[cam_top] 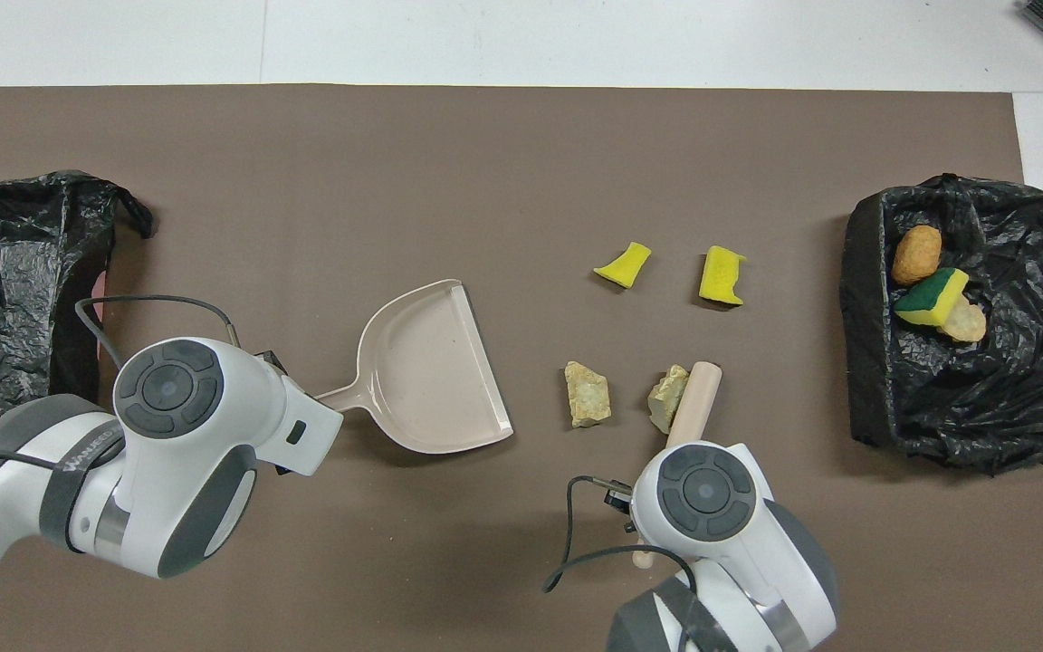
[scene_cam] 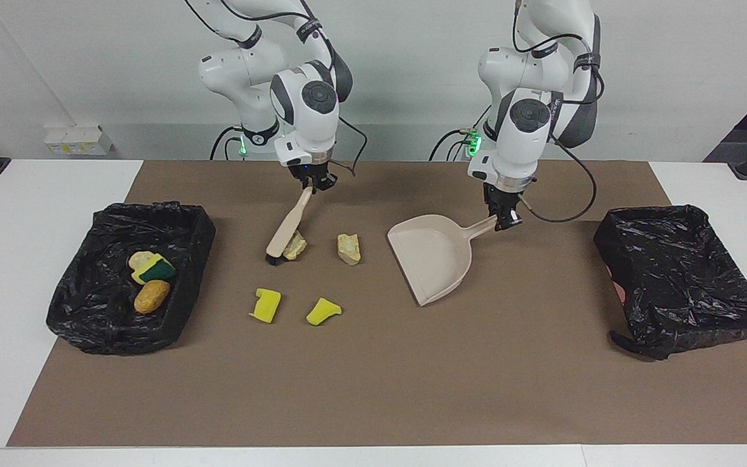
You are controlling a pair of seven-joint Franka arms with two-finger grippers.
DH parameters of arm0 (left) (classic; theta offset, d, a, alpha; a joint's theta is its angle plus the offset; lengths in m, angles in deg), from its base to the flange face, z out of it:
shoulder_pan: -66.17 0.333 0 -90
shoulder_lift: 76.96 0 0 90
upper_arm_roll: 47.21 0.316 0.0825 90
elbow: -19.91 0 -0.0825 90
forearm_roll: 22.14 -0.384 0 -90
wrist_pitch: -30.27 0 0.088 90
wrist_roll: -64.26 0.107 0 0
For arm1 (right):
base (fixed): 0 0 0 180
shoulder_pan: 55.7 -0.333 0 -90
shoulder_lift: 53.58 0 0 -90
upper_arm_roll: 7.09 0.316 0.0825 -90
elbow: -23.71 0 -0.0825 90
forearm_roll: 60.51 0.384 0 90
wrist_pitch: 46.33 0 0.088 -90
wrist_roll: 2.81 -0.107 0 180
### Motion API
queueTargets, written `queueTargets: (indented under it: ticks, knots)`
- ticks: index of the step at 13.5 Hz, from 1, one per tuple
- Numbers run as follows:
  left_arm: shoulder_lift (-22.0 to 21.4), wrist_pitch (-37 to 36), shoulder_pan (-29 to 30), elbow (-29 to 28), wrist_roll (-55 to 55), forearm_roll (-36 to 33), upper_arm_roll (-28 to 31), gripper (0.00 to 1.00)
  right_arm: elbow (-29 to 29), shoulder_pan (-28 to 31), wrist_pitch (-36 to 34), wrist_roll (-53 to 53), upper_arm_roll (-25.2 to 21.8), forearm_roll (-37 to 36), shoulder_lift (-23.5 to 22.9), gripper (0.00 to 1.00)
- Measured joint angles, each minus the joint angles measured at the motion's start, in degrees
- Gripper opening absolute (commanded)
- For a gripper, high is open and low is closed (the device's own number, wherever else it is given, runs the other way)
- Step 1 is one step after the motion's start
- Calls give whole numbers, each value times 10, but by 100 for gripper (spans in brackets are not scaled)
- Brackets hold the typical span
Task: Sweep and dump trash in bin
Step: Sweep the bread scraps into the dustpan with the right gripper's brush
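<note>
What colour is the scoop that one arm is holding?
The dustpan is pale beige-pink all over, handle included; it shows best in the overhead view.

We take this for a robotics lab rather than a home: two white jointed robot arms (scene_cam: 253, 71) stand bolted at the edge of a plain white table (scene_cam: 30, 201), cables trailing, against a bare pale wall (scene_cam: 88, 58). A flat brown paper mat (scene_cam: 373, 389) covers the worktop like a test area.

High facing camera, steep overhead
</note>
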Motion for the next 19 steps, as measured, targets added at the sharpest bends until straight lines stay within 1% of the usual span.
queueTargets:
  ticks: [4, 8, 10, 14, 17, 19]
  knots:
    - [-1, 0, 0, 0, -4, 0, 0, 0, -54, -48, 3, 1, 2, 87, -34, 0]
    - [-1, 0, 0, 0, -6, -1, 0, 0, -121, -95, 18, 1, 2, 112, -97, 0]
    - [-1, 0, 0, 0, -8, -1, 0, 0, -156, -113, 19, 4, 3, 123, -119, 0]
    - [-1, 0, 0, -1, -10, -2, 1, 0, -178, -141, 20, 70, 3, 129, -128, 0]
    - [-1, 2, 0, -1, -20, -2, 1, 0, -185, -154, 24, 90, 4, 129, -128, 0]
    - [-1, 10, 0, -1, -36, -2, 2, 0, -190, -155, 24, 124, 3, 129, -127, 0]
